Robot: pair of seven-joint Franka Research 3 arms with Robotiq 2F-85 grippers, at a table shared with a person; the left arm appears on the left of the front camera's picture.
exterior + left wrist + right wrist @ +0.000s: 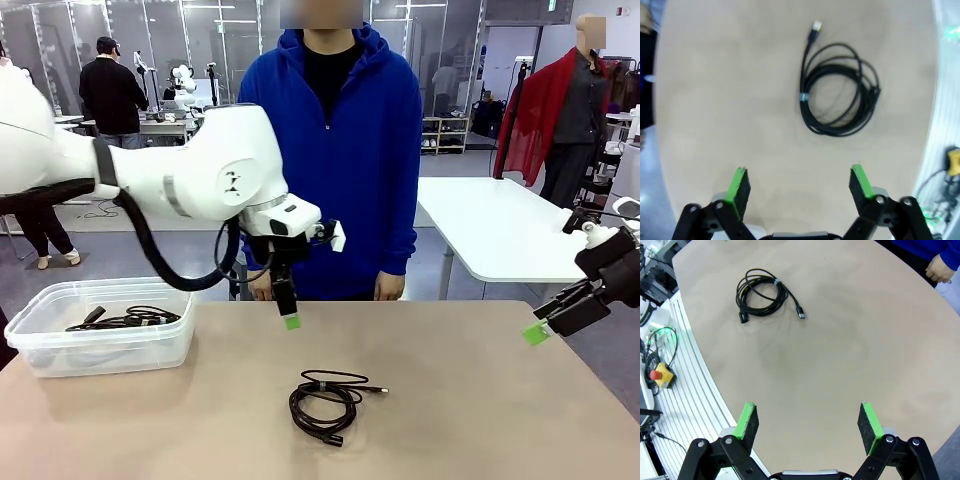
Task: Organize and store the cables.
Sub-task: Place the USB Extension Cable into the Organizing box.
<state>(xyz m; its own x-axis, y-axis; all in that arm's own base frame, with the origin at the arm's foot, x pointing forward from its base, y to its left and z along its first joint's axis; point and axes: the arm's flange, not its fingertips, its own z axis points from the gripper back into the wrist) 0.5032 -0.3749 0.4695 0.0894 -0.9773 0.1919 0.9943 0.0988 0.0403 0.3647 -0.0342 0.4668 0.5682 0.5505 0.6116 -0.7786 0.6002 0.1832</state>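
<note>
A coiled black cable [325, 403] lies on the tan table [480, 400] near its front middle, with a plug end pointing right. The same coil shows in the left wrist view [837, 90] and the right wrist view [760, 294]. More coiled cables [125, 319] lie in the clear plastic bin [60, 350] at the left. My left gripper [290, 318] hangs above the table, behind the loose coil, its jaws open and empty [800, 187]. My right gripper [537, 333] hovers above the table's right side, open with nothing between its green pads [809, 422].
A person in a blue hoodie [345, 150] stands at the far edge, hands [388, 287] down by the table. A white table [500, 225] stands behind at the right.
</note>
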